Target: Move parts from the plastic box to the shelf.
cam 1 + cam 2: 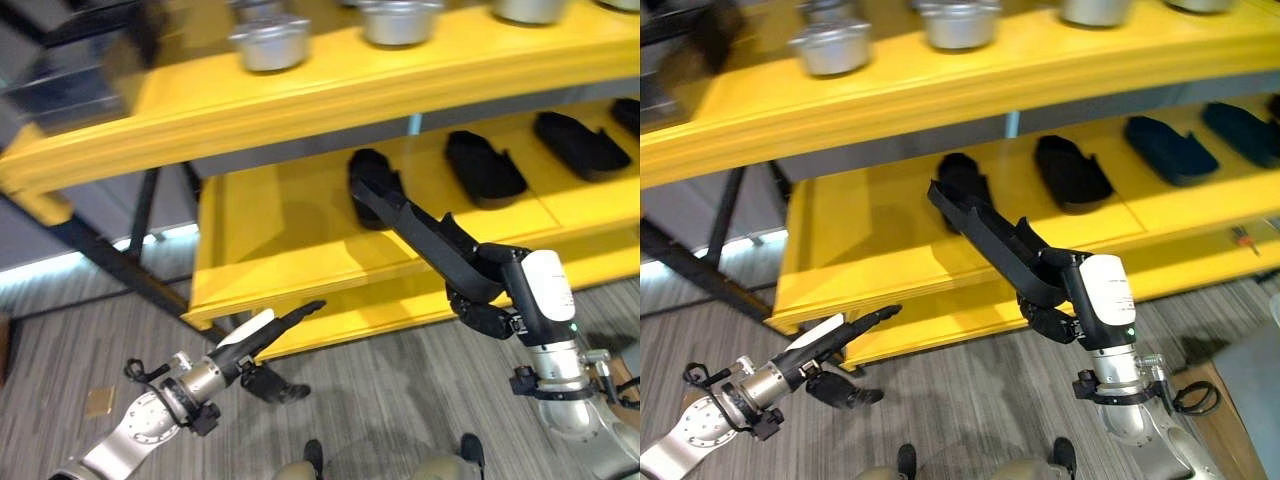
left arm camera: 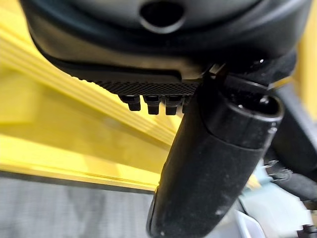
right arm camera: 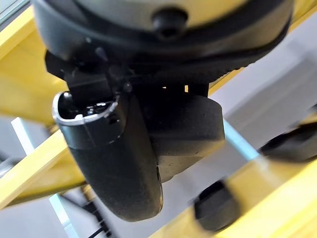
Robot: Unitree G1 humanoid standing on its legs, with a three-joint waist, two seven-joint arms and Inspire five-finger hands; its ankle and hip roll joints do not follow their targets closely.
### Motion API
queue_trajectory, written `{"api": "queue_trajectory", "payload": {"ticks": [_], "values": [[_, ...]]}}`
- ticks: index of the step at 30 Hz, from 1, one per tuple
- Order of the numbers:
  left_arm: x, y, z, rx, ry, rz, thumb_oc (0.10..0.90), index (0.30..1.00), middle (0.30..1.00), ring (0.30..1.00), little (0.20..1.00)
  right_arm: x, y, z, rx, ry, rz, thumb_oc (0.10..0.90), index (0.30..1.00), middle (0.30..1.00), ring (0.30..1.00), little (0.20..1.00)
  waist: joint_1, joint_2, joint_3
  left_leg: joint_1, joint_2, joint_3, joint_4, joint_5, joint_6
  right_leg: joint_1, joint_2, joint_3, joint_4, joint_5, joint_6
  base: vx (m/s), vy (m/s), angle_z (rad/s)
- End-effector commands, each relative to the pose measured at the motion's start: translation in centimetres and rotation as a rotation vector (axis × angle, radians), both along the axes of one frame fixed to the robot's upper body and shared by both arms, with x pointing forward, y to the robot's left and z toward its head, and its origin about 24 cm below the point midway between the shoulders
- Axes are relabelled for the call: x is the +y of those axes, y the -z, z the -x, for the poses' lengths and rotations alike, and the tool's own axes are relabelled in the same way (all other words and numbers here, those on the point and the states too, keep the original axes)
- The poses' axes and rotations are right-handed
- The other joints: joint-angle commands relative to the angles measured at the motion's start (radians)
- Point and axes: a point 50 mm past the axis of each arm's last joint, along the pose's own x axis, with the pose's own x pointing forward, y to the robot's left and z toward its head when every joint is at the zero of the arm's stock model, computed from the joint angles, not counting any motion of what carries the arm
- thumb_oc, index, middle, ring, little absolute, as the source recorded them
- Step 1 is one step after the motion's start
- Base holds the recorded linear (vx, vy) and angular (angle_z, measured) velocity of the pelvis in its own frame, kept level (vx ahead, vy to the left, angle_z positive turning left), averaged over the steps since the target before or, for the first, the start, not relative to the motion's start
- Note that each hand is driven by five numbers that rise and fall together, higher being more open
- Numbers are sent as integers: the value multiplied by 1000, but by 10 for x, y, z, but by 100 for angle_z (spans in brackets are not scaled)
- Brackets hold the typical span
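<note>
My right hand [image 1: 482, 298] is shut on a long black part [image 1: 418, 226], gripping its near end. The part slants up and away, and its far end hangs over the lower yellow shelf [image 1: 270, 240], just in front of a black part [image 1: 368, 165] that lies there. Further black parts [image 1: 483, 165] [image 1: 580, 145] lie in a row to the right on that shelf. In the right wrist view the held part [image 3: 185, 131] shows past the thumb. My left hand [image 1: 262, 338] hovers low under the shelf's front edge, open, with straight fingers pointing at the edge and nothing in it.
The upper yellow shelf [image 1: 330, 95] carries several silver metal pots [image 1: 270, 42] [image 1: 400, 20]. A dark slanted frame strut [image 1: 100, 255] stands at the left. A small orange-handled tool [image 1: 1240, 238] lies on the bottom shelf, beneath the black parts' shelf, at the right. A grey-blue surface [image 1: 1255, 375] shows at lower right.
</note>
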Motion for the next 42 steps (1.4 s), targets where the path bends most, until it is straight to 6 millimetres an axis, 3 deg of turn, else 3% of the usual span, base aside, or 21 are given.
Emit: {"api": "queue_trajectory", "payload": {"ticks": [1,2,6,7,8,9,11,14,17,18,19,20,22,23,25,27,30,35,42], "values": [[-20,-50,2,-244,112,194,900,1000,1000,1000,1000,13,-66,-6,-323,-104,-77,400,300,300,300,300,-16,30,-78,113,76,92,-153,25,19,24,120,-99,92,-247,88,-85,210,-62],[-22,-52,2,-238,137,180,900,1000,1000,1000,1000,16,-64,-4,-323,-101,-87,400,300,300,300,300,-17,26,-80,104,73,87,-148,25,29,18,171,-100,131,-311,67,-56,180,-49],[-29,-54,-3,-247,170,188,900,1000,1000,1000,1000,18,-58,-7,-324,-100,-93,400,300,300,300,300,-11,11,-83,84,57,91,-139,29,36,9,323,-117,204,-431,-2,-1,73,1],[-29,-54,-3,-247,170,188,900,1000,1000,1000,1000,18,-58,-7,-324,-100,-93,400,300,300,300,300,-11,11,-83,84,57,91,-139,29,36,9,323,-117,204,-431,-2,59,-14,2],[-40,-56,-9,-255,194,215,900,1000,1000,1000,1000,20,-55,-11,-332,-78,-95,400,300,300,300,300,-32,2,-77,75,26,50,-130,30,31,29,418,-36,131,-450,-46,63,-24,-5],[-44,-59,-13,-267,204,211,900,1000,1000,1000,1000,17,-53,-12,-337,-64,-89,400,300,300,300,300,-51,1,-77,65,8,18,-118,25,33,35,440,26,90,-437,-58,50,-40,43],[-48,-61,-19,-289,198,196,900,1000,1000,1000,1000,16,-49,-11,-348,-63,-95,400,300,300,300,300,-67,0,-85,37,-9,7,-97,21,34,39,453,59,45,-417,-71,22,-54,128],[-51,-57,-18,-274,206,197,900,1000,1000,1000,1000,16,-44,-12,-339,-57,-110,400,300,300,300,300,-65,2,-91,18,-29,13,-38,-4,31,76,441,81,-26,-388,-69,106,-63,26],[-48,-57,-16,-268,200,202,900,1000,1000,1000,1000,20,-41,-11,-336,-74,-102,400,300,300,300,300,-73,-2,-85,-16,-66,61,120,-83,36,86,416,98,-42,-378,-73,68,-8,-9],[-49,-58,-16,-275,207,204,900,1000,1000,1000,1000,21,-41,-11,-339,-73,-98,400,300,300,300,300,-76,-3,-73,-67,-56,84,235,-86,25,93,404,93,-45,-373,-77,0,0,0],[-51,-61,-18,-281,217,216,900,1000,1000,1000,1000,23,-40,-12,-345,-69,-90,400,300,300,300,300,-85,-2,-61,-103,-9,113,304,-44,1,98,395,80,-48,-366,-81,-38,21,9],[-52,-62,-18,-281,218,220,900,1000,1000,1000,1000,23,-40,-12,-346,-68,-88,400,300,300,300,300,-87,0,-59,-108,1,117,312,-40,-3,98,395,78,-48,-365,-82,-16,74,21],[-54,-64,-21,-278,206,261,900,1000,1000,1000,1000,25,-38,-12,-346,-77,-74,400,300,300,300,300,-109,13,-60,-78,81,146,257,3,-24,94,382,70,-53,-360,-79,30,192,29],[-54,-65,-21,-277,202,275,900,1000,1000,1000,1000,25,-38,-12,-344,-83,-72,400,300,300,300,300,-114,17,-64,-63,92,142,222,11,-26,93,381,73,-56,-359,-77,66,295,23],[-56,-66,-21,-275,192,319,900,1000,1000,1000,1000,26,-38,-9,-331,-110,-60,400,300,300,300,300,-124,27,-79,-1,120,96,44,42,-31,90,370,104,-65,-359,-68,91,353,16],[-56,-57,-21,-266,143,295,900,1000,1000,1000,1000,22,-45,-9,-319,-138,-52,400,300,300,300,300,-115,33,-83,15,188,-11,-63,138,-63,97,356,157,-68,-367,-66,57,428,-10],[-57,-54,-21,-269,146,276,900,1000,1000,1000,1000,20,-54,-16,-314,-160,-62,400,300,300,300,300,-105,42,-81,19,185,-39,-74,111,-66,89,330,170,-65,-359,-54,0,352,-38],[-50,-49,-20,-220,151,272,900,1000,1000,1000,1000,21,-48,-19,-275,-119,-72,400,300,300,300,300,-102,59,-88,85,164,18,-156,96,-56,104,279,108,-82,-340,-12,26,353,-30],[-43,-48,-17,-179,171,228,900,1000,1000,1000,1000,18,-36,-26,-184,-58,-77,400,300,300,300,300,-68,40,-111,90,91,9,-164,53,-12,108,206,64,-126,-280,49,8,262,10]]}}
